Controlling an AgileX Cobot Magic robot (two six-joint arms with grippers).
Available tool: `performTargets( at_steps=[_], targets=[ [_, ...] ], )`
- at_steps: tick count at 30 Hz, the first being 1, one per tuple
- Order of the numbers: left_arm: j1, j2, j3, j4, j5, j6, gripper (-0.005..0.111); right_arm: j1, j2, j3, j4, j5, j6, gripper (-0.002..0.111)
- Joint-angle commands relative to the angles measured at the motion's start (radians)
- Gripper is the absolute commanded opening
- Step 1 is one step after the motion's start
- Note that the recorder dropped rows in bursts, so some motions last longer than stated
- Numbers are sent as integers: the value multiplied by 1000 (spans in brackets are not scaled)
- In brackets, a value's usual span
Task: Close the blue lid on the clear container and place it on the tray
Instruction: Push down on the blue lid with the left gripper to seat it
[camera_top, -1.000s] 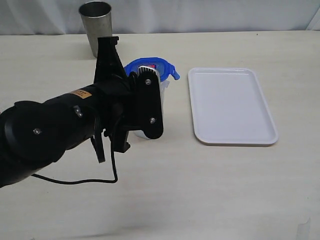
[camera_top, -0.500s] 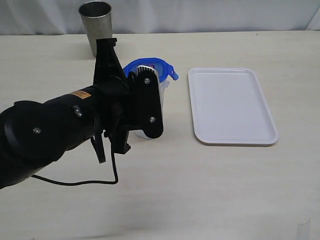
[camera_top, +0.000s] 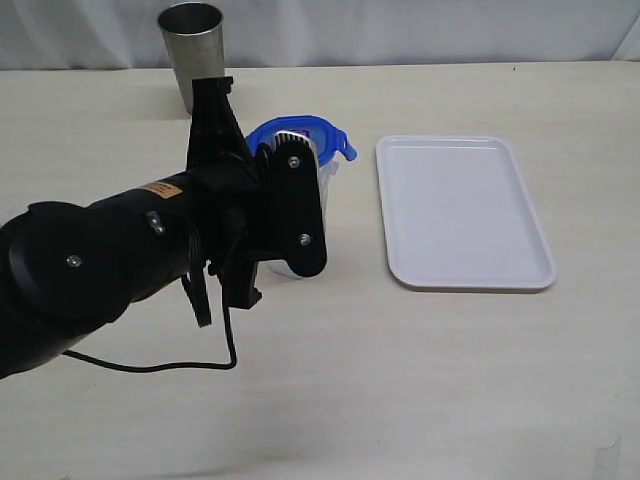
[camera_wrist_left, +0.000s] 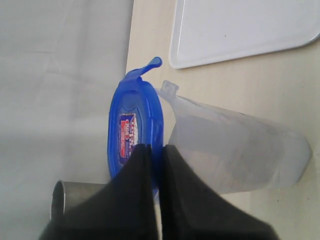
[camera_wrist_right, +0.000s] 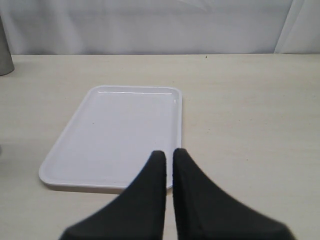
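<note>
Showing one blue lid (camera_wrist_left: 132, 120), one clear container (camera_wrist_left: 235, 150), one tray (camera_top: 465, 210), one cup (camera_top: 190, 45).

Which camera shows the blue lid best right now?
The left wrist view: the blue lid shows its sticker face, one tab, and the left gripper pinching its rim. The exterior view shows only part of the blue lid behind the left arm. The right wrist view misses it.

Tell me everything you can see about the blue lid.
The blue lid is round, bright-blue plastic, with a red-and-white sticker on its top face and a snap tab sticking outward. It sits over the mouth of the upright clear container, apparently not snapped flat. The left pincer is shut on its rim.
</note>
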Motion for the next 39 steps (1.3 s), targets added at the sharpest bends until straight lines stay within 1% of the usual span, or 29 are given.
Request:
performTargets(
  at_steps=[1, 5, 8, 21, 29, 33, 39],
  targets=[
    [-9, -5, 6, -24, -1, 32, 0, -6, -4, 2, -8, -2, 0, 5],
    [-9, -5, 21, -17, 12, 32, 0, -6, -4, 2, -8, -2, 0, 5],
    [-9, -5, 44, 31, -2, 32, 0, -6, -4, 2, -8, -2, 0, 5],
    [-9, -5, 43, 106, -7, 32, 0, -6, -4, 2, -8, -2, 0, 5],
    [-9, -5, 43, 103, -3, 32, 0, -6, -4, 2, -8, -2, 0, 5],
    [-9, -5, 43, 88, -53, 32, 0, -6, -4, 2, -8, -2, 0, 5],
    [-9, -5, 43, 76, -27, 32, 0, -6, -4, 2, -8, -2, 0, 5]
  ],
)
